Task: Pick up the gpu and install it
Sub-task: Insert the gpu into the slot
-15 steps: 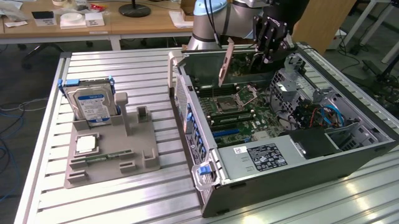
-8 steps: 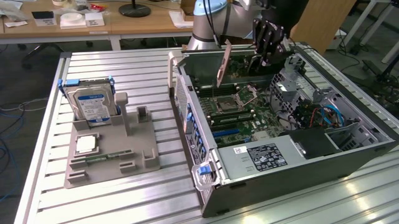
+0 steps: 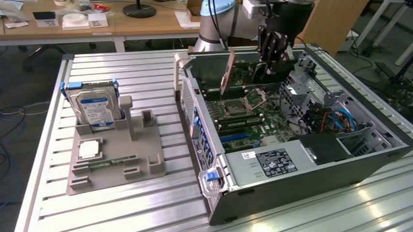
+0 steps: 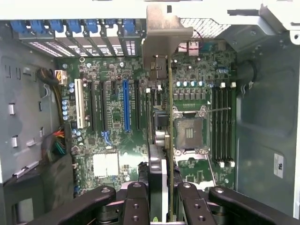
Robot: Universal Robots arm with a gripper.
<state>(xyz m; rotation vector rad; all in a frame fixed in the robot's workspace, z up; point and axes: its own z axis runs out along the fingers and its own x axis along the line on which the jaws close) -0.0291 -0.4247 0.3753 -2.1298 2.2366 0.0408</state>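
Pincer (image 4: pixel 161 197) clamped on gpu (image 4: pixel 159 93)

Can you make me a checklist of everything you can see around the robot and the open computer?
Surface: ridged metal table, with the open computer case on it.
Job's things: gpu held on edge above the motherboard, not in a slot.
Clutter: hard drive upright in a grey holder.
Gripper: gripper shut on the card's edge.
Cables: blue cables inside the case; coloured wires by the board.
Surroundings: wooden desk behind, with small boxes.
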